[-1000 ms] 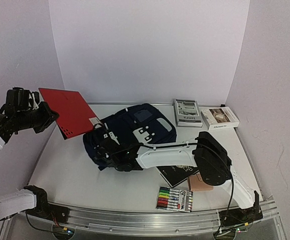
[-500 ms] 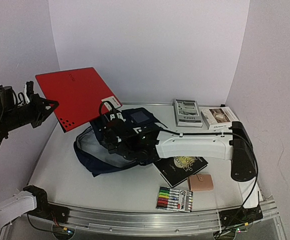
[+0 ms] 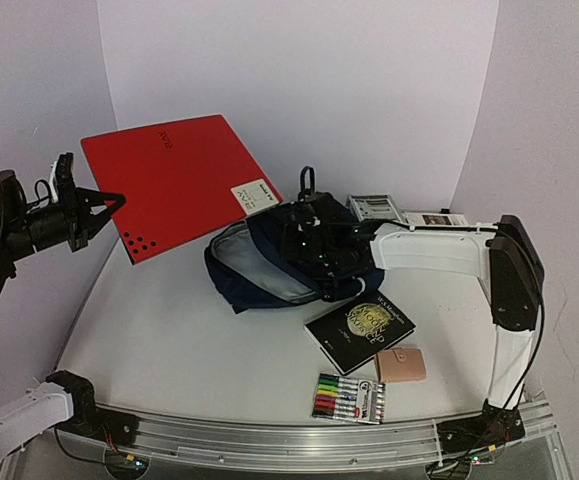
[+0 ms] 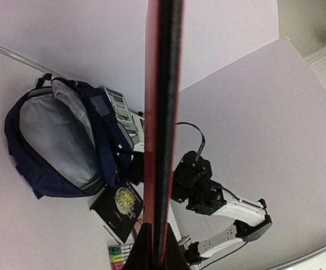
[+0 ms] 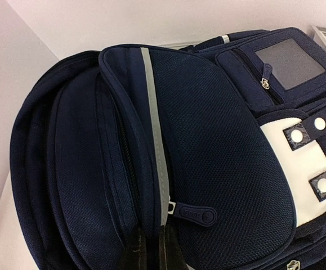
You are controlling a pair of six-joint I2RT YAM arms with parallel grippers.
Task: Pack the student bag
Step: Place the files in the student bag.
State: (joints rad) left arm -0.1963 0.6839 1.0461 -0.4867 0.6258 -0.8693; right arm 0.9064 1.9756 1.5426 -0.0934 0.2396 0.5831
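The student bag [image 3: 247, 285], navy with a grey lining, lies mid-table with its mouth gaping toward the left. My right gripper [image 3: 311, 226] is shut on the bag's upper rim and holds that edge lifted. In the right wrist view the fingers [image 5: 133, 254] pinch the fabric beside the grey stripe, near a zipper pull [image 5: 199, 214]. My left gripper [image 3: 115, 204] is shut on the left edge of a flat red folder [image 3: 179, 180], held in the air left of the bag. The left wrist view shows the folder [image 4: 163, 112] edge-on, with the bag [image 4: 56, 140] open below it.
A black book [image 3: 361, 328], a pink wallet [image 3: 401, 365] and a pack of markers [image 3: 349, 398] lie at the front right. Two boxed books [image 3: 374, 208] [image 3: 439, 218] rest by the back wall. A metal rail [image 3: 289, 440] runs along the near edge.
My right gripper pulled the bag's rim up and to the right, spreading the mouth open. My left gripper lifted the red folder higher and swung it toward the bag.
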